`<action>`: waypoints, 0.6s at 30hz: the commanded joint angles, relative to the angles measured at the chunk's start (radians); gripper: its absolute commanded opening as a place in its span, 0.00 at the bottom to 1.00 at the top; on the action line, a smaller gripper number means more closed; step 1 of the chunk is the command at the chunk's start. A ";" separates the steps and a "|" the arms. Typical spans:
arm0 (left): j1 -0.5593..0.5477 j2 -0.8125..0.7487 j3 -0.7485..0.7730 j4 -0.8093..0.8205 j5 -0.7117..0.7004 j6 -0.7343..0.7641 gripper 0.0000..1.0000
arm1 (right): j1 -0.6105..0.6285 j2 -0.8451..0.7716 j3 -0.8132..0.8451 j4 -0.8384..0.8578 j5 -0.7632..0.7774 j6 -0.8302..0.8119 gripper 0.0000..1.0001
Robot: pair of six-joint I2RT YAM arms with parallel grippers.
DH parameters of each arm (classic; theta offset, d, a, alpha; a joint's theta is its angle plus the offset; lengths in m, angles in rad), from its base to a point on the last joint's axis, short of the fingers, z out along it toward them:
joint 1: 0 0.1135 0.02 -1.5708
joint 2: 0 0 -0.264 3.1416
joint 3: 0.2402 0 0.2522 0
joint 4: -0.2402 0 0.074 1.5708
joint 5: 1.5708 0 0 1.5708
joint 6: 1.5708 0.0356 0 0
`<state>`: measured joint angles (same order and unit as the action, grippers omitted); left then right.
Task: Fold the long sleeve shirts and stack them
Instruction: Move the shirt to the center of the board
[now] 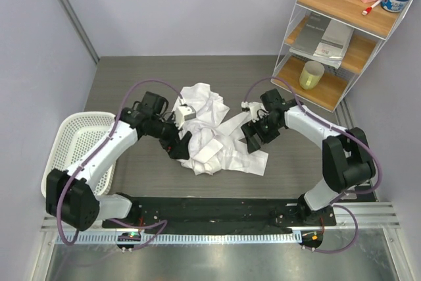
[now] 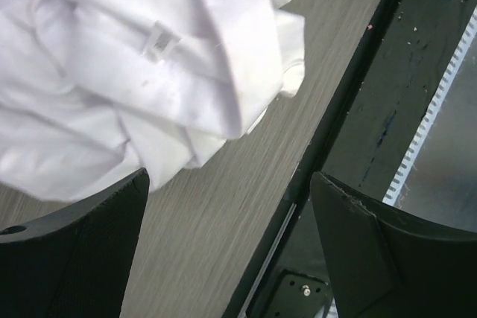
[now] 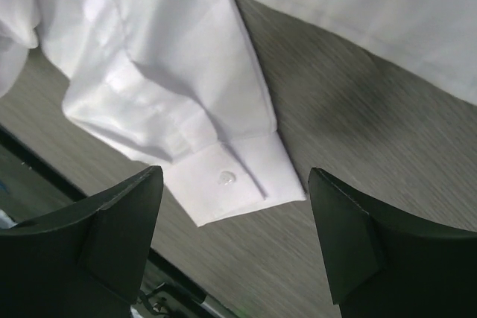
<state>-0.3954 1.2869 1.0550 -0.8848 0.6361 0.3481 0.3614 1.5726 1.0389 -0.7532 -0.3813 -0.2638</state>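
The long sleeve shirts (image 1: 212,131) lie in one crumpled white heap on the middle of the grey table. My left gripper (image 1: 180,145) is at the heap's left edge, raised well above the table. In the left wrist view it (image 2: 229,184) is open and empty, with rumpled white cloth (image 2: 141,65) just ahead of the fingers. My right gripper (image 1: 252,137) is at the heap's right edge. In the right wrist view it (image 3: 235,184) is open and empty above a flat sleeve cuff (image 3: 238,178) with one button.
A white perforated basket (image 1: 74,143) stands at the table's left edge beside the left arm. A wire shelf (image 1: 342,31) at the back right holds grey-white booklets (image 1: 325,37), a yellow cup (image 1: 311,74) and small items. A black rail (image 1: 217,212) runs along the front.
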 commanded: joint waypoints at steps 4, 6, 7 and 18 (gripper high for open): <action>-0.175 0.044 -0.038 0.251 -0.056 -0.020 0.86 | 0.011 0.096 0.012 0.114 0.071 0.000 0.84; -0.216 0.087 -0.027 0.264 -0.065 -0.017 0.84 | 0.034 0.109 -0.008 0.121 0.078 0.000 0.84; -0.227 0.101 -0.020 0.270 -0.067 -0.018 0.84 | 0.042 0.118 -0.017 0.124 0.078 0.000 0.84; -0.257 0.146 0.009 0.219 -0.124 0.012 0.13 | 0.068 0.078 -0.011 0.092 0.139 -0.008 0.01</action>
<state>-0.6571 1.4673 1.0107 -0.6468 0.5365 0.3435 0.4313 1.6951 1.0046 -0.6174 -0.2726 -0.2615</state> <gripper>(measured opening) 0.218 0.075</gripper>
